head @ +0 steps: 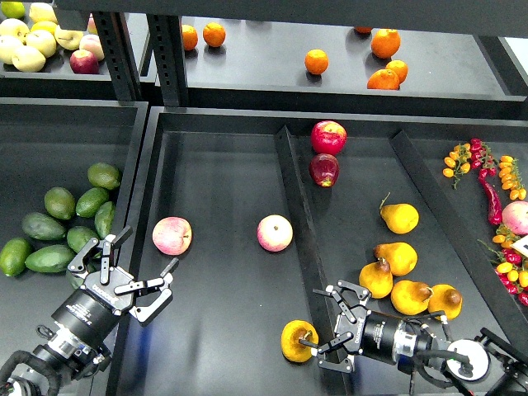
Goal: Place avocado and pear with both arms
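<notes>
Head view, scene: black shelf trays are seen from above, split by raised dividers [297,223]
Left gripper [136,276]: fingers are spread wide and nothing is held; it hangs over the left rim of the middle tray [214,346], just beside the avocado pile
Avocado [49,258]: one of a cluster of dark green avocados lying in the left tray [49,140]; none is grasped, and which one is meant for picking cannot be told
Right gripper [323,330]: fingers are spread wide beside a yellow-orange pear [297,340], one tip at its stem end and the other well above it; contact seems likely, though the pear is not pinched
Pear position: it lies low in the middle tray, right against the divider, apart from the other pears [400,276] grouped in the right tray
Other fruit: two pink-yellow apples [223,235] sit in the middle tray, two red apples [327,153] further back to the right of the divider, oranges [363,58] on the upper shelf, pale apples [37,41] at top left, and chillies with small tomatoes [495,190] at far right
Progress: the pear side is judged to be under way, either about to be gripped or just let go at the divider; the avocado side is judged not yet started, since the left fingers are empty
Left to do: an avocado is to be taken and set down, and the pear's placement is to be finished
</notes>
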You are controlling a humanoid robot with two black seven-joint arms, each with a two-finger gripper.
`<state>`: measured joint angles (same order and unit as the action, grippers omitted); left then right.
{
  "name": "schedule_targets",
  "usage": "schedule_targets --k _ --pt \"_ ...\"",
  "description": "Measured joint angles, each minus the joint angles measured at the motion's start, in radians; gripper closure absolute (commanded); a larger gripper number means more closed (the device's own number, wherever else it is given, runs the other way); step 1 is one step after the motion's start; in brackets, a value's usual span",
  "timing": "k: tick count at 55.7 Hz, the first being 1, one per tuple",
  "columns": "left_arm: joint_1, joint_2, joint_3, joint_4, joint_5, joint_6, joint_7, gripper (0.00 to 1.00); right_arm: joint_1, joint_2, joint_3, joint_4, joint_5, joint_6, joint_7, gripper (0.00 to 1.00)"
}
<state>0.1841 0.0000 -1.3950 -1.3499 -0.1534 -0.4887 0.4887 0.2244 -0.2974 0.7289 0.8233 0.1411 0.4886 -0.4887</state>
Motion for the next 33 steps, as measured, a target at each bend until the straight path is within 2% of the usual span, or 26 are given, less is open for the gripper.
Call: schedule_targets --k 33 --pt "0.004 0.0 -0.001 0.001 0.0 0.0 0.0 0.01 0.005 0.047 0.007 -0.073 -0.015 0.0 0.0 0.04"
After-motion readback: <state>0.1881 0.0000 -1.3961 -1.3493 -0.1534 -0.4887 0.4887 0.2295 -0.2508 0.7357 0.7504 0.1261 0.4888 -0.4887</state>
